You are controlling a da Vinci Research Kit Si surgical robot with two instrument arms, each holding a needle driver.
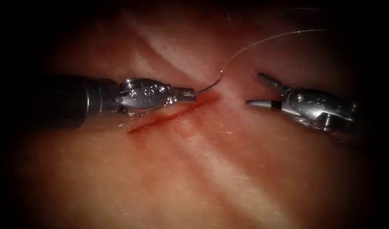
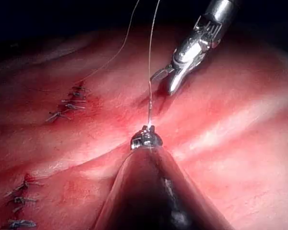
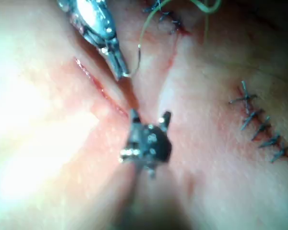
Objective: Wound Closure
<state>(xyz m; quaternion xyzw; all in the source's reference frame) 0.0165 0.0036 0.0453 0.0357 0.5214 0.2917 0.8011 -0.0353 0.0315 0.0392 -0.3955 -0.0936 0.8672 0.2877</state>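
**Left tool holds the needle at the cut's upper end; right tool empty**

The left tool [image 1: 190, 94] has its jaws closed on the curved needle [image 1: 209, 86] near one end of its curve. The rest of the arc rises free above the upper right end of the cut [image 1: 173, 114], and I cannot tell if any of it sits in the tissue [image 1: 228, 169].

The thread [image 1: 266, 40] runs from the needle's far end up and to the right, slack and fine.

The right tool [image 1: 256, 90] waits to the right of the cut, jaws spread wide, holding nothing.

The needle looks thin, stiff and slick, likely to twist in a loose grip; mid-curve seems the safest hold. The tissue looks soft and wet with red fluid [image 1: 190, 109], so it would probably tear under hard pulls.

Older stitches [image 2: 67, 103] lie close together in rows.
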